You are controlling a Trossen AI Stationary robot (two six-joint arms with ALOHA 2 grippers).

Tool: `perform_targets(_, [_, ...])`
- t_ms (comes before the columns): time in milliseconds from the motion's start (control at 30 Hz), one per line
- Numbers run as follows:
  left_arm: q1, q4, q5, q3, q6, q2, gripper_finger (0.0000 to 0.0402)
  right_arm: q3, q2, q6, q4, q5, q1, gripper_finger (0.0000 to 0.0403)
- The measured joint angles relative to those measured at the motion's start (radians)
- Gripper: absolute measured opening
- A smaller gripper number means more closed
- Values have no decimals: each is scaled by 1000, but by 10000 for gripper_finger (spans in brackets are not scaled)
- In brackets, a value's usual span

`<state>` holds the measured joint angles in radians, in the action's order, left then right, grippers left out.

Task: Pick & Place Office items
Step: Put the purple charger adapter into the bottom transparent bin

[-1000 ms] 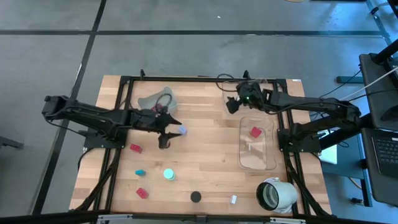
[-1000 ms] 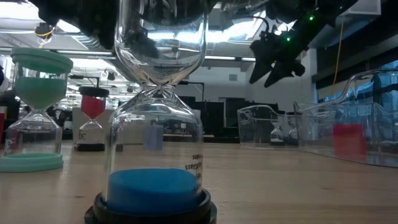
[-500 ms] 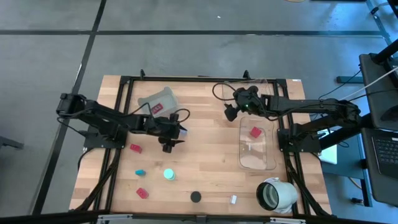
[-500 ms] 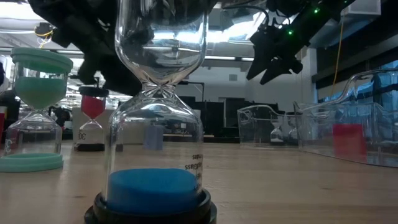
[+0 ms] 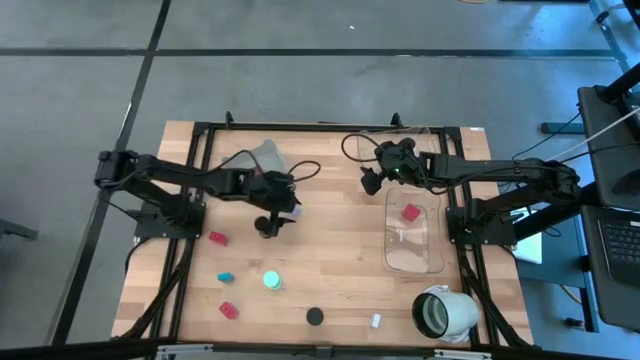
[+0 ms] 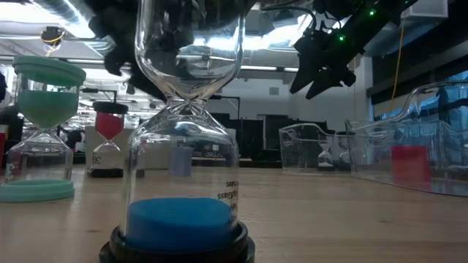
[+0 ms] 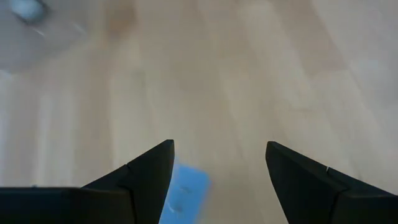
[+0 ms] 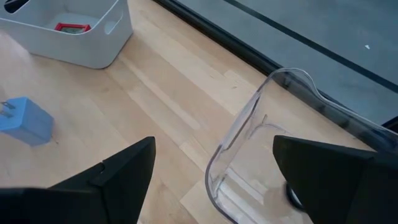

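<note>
My left fingers open, nothing in them, over middle of counter. Blue block on wood right below them, by one finger. My right fingers open too, up high near back, beside clear tray. Red block inside that tray. Grey bin at back w/ red thing in it. Front of counter: red block, teal bit, teal timer, red block, black cap, white bit.
</note>
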<state>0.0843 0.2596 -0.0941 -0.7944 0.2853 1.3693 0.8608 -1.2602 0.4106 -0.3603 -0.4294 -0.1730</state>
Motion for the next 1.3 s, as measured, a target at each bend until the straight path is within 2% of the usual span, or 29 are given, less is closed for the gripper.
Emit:
perform_targets(167, [40, 218, -49, -98, 121, 69, 251, 0, 0, 0, 6, 0, 0, 326])
perform_targets(367, [73, 330, -56, -231, 194, 198, 251, 0, 0, 0, 8, 0, 0, 327])
perform_targets(533, [77, 405, -52, -289, 269, 301, 246, 0, -1, 0, 8, 0, 0, 327])
perform_targets(733, [75, 438, 37, -293, 340, 347, 228, 0, -1, -12, 5, 0, 0, 327])
perform_targets(1133, [69, 417, 50, -298, 365, 345, 190, 0, -1, -27, 8, -5, 0, 327])
perform_targets(1300, [50, 415, 105, -300, 389, 342, 168, 0, -1, -27, 8, -8, 0, 327])
